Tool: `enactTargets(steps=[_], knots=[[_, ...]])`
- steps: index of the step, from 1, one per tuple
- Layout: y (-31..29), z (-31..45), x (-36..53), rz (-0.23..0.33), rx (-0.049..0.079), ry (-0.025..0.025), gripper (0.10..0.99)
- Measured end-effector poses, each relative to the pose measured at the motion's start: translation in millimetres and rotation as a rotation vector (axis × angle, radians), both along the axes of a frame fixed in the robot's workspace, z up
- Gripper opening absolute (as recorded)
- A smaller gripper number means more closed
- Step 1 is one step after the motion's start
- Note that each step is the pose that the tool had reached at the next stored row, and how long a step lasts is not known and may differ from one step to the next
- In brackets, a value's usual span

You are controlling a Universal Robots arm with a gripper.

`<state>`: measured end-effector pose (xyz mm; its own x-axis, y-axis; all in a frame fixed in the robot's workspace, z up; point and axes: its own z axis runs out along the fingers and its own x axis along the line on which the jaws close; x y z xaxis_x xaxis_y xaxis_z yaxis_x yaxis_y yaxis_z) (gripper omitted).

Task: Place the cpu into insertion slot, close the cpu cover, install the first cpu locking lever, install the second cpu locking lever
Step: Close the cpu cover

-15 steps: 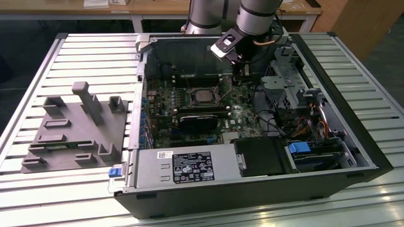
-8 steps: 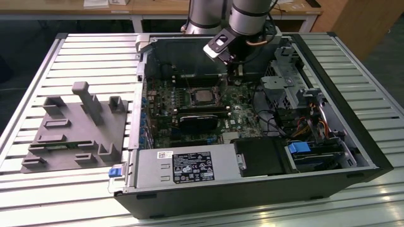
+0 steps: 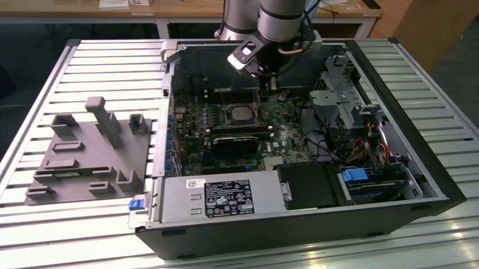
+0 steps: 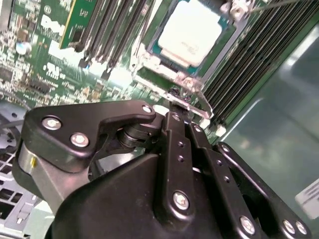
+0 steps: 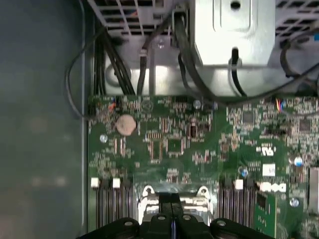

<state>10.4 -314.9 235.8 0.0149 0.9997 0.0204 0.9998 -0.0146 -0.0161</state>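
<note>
The gripper [image 4: 180,102] has its two black fingers [image 4: 172,130] pressed together, and I cannot tell whether anything thin is caught between them. In the second wrist view the tips stand at a small silver tongue on the edge of the cpu cover [image 4: 158,67], touching it or just above it. The cover seems to lie flat as a metal frame around the cpu [image 4: 191,32], whose silver-grey top shows through the cut-out. The cpu sits in the insertion slot [image 3: 241,124] on the green circuit board [image 5: 174,139]. Long black memory slots [image 4: 249,59] run just beside the cover. In the exterior view the arm reaches down into the open computer case [image 3: 419,140], and a grey fixture [image 3: 90,157] lies on the table well apart, toward the exterior view's left.
</note>
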Motion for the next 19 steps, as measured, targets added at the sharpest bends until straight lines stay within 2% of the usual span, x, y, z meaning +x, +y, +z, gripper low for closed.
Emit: enactTargets(steps=[4,8,9,12,13,14,19], knots=[[0.0,-0.1,-9.4,0.000,0.000,-0.0072,0.102],[0.0,0.0,-14.6,0.000,0.000,-0.0147,0.102],[0.0,0.0,-16.6,0.000,0.000,-0.0192,0.102],[0.0,-0.2,-25.3,0.000,0.000,-0.0395,0.102],[0.0,-0.4,-28.4,0.000,0.000,-0.0447,0.102],[0.1,-0.7,-31.2,0.000,0.000,-0.0490,0.102],[-0.1,-2.9,-42.4,0.000,0.000,-0.0626,0.102]])
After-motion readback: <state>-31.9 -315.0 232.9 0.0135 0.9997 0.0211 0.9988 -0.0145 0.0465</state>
